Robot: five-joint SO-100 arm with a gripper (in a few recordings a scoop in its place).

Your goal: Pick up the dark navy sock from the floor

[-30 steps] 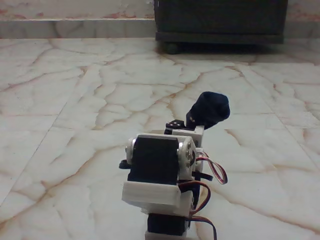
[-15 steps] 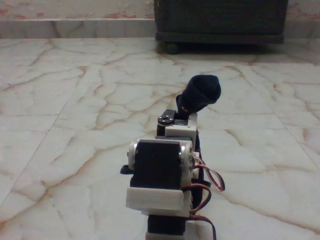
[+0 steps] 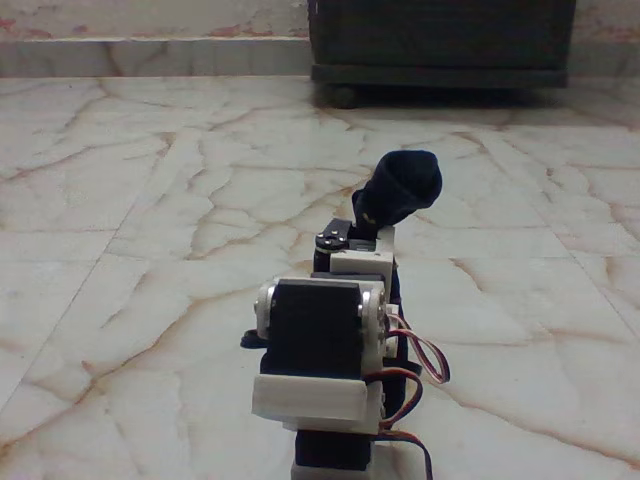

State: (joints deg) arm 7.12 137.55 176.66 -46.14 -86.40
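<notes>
Risk: you could lose the sock (image 3: pixel 402 186) if the hold is only on a fold of soft fabric; a quick swing could let it slide out and drop back to the floor (image 3: pixel 150 220).
Cause: the arm's own body hides the grip from you in the fixed view.
End effector (image 3: pixel 372 222): closed around the sock's lower part, as far as you can judge; fingers hidden.
Sock position: bunched, raised clear above the floor, in front of the dark cabinet (image 3: pixel 440 40).

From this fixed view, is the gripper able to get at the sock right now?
Probably yes: the dark navy sock sits bunched at the end of the arm, above the marble floor, apparently already held. The gripper is hidden behind the arm and sock, so the grip cannot be confirmed.
</notes>
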